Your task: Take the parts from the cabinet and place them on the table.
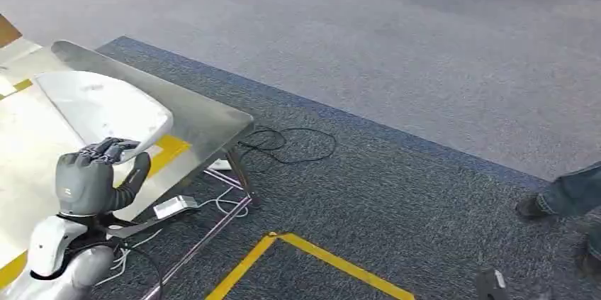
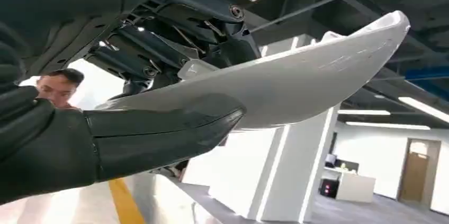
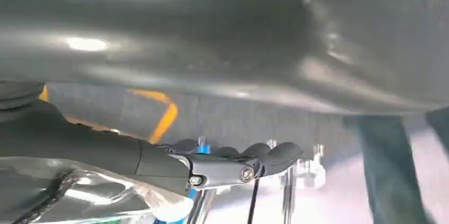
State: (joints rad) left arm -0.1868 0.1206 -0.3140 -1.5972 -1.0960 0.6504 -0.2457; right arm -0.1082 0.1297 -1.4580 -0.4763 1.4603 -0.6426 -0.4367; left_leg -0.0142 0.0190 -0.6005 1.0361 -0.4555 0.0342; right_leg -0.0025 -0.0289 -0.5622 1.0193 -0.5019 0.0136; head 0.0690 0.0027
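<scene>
My left hand (image 1: 96,179) grips a white curved shell part (image 1: 99,105) by its near edge and holds it over the steel table (image 1: 205,119) at the left. In the left wrist view the thumb (image 2: 159,134) lies under the white part (image 2: 317,75) and the darker fingers clamp it from the other side. The part's long end sticks out away from the hand. My right hand (image 3: 222,166) hangs low with its fingers stretched out and nothing in them.
The table's corner and leg (image 1: 241,169) stand on dark carpet. A black cable (image 1: 290,144) and a white power strip (image 1: 173,206) lie beside it. Yellow floor tape (image 1: 319,257) runs in front. A person's leg and shoe (image 1: 560,197) are at the right.
</scene>
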